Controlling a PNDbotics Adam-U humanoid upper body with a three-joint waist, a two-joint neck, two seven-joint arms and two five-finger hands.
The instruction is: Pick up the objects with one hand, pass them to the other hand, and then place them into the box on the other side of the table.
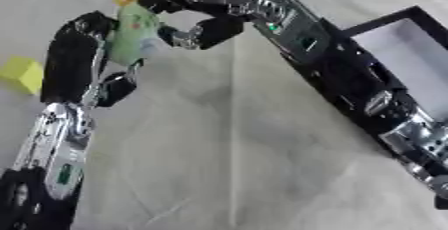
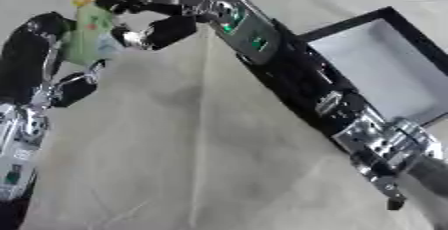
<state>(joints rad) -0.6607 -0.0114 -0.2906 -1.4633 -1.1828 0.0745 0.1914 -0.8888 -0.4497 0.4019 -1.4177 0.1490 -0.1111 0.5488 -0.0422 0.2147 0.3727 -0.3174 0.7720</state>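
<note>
1. The soft toy (image 1: 134, 35) was pale green with a small yellow-orange tuft on top, held upright above the far left of the worktop (image 1: 236, 164).
2. The left hand (image 1: 77, 59) had its fingers curled round the toy's left side.
3. The right hand (image 1: 197, 16) curled over the toy's top and right side, touching it.
4. A yellow block (image 1: 22, 74) lay at the left edge.
5. The black-rimmed box (image 2: 385, 69) sat at the right.

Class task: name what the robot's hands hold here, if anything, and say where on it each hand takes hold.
A green toy: left hand curled round its body, right hand open at its top.
</note>
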